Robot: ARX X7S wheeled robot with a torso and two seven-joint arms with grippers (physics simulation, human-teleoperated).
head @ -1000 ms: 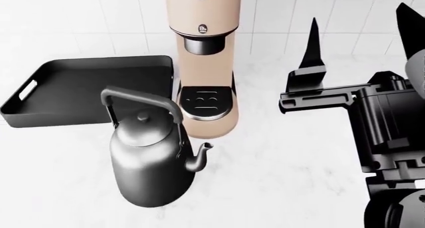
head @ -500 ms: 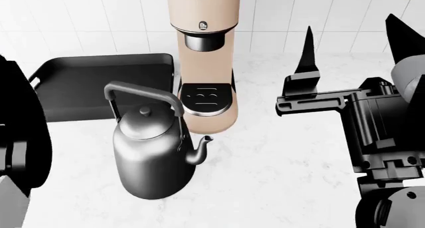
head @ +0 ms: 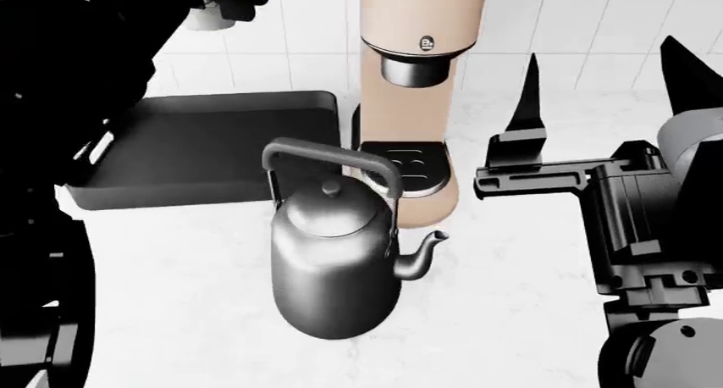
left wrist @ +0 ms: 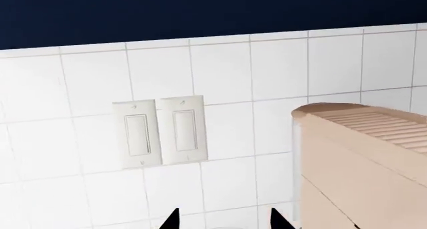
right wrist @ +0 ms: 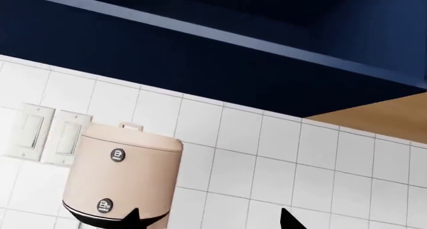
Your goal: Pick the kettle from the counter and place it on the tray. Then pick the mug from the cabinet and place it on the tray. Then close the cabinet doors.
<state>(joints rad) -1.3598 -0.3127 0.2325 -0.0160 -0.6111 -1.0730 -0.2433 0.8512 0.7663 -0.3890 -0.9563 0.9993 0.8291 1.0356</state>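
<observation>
Two black robot arms frame a white marble-look counter [head: 203, 286] in the head view, with the left arm [head: 68, 108] a dark mass filling the near-left side and rising toward the tiled wall. The left gripper [left wrist: 225, 220] shows in its wrist view as two black fingertips standing apart, open and empty, aimed at white wall tile below a pair of light switches [left wrist: 159, 131]. Next along the counter, toward its far-left part by the wall, lies the dark tray [head: 215, 146], flat and with nothing on it, its left end partly hidden behind the arm. Just to its right and nearer the counter's front edge stands the shiny grey kettle [head: 335, 269], upright on the marble, its squared arch handle raised and its short spout pointing right; it sits close to the tray's near-right corner, and whether the two touch cannot be told. Directly behind the kettle rises the tall beige coffee machine [head: 421, 91], its drip plate just beyond the handle. Farthest right, above the counter's right side, the right gripper [head: 604, 70] points upward toward the wall with its two tapered fingers spread wide, open and holding nothing; its wrist view shows the fingertips parted before the tiles, the coffee machine's top and a dark blue cabinet [right wrist: 200, 54] overhead.
</observation>
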